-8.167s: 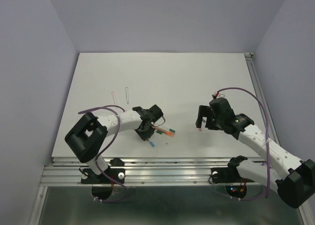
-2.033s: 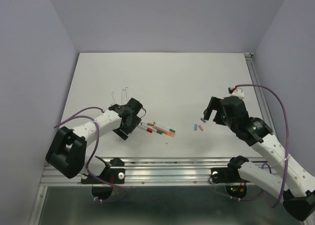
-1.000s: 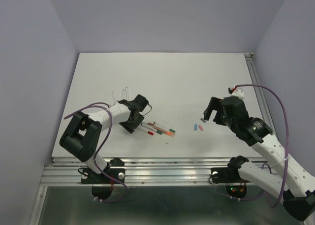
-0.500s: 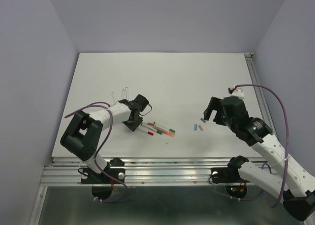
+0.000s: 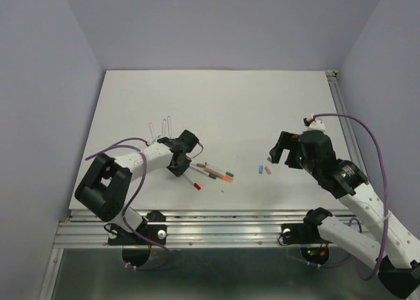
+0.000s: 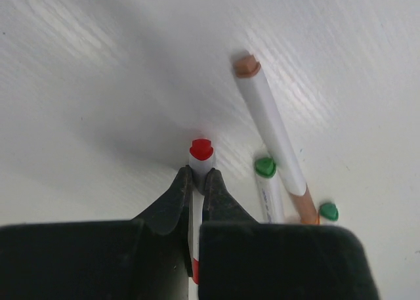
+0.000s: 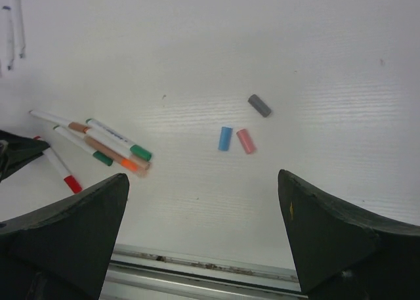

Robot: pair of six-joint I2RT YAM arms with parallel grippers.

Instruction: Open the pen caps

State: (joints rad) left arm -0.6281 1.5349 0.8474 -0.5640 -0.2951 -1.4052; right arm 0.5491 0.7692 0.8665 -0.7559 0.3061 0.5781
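Note:
My left gripper is shut on a white pen just behind its red end plug, low on the table. That pen's red cap is still on it. It lies a little apart from several more capped pens, which have green, orange and brown caps. Three loose caps lie to the right: blue, pink and grey. My right gripper is wide open and empty, hovering above the table near the loose caps.
Three thin clear pieces lie behind the left gripper. The metal rail runs along the table's near edge. The right arm's purple cable loops near the right table edge.
The red-capped pen has swung out of the pen group toward the near edge, held in my left gripper. The right gripper has shifted slightly and stays open.

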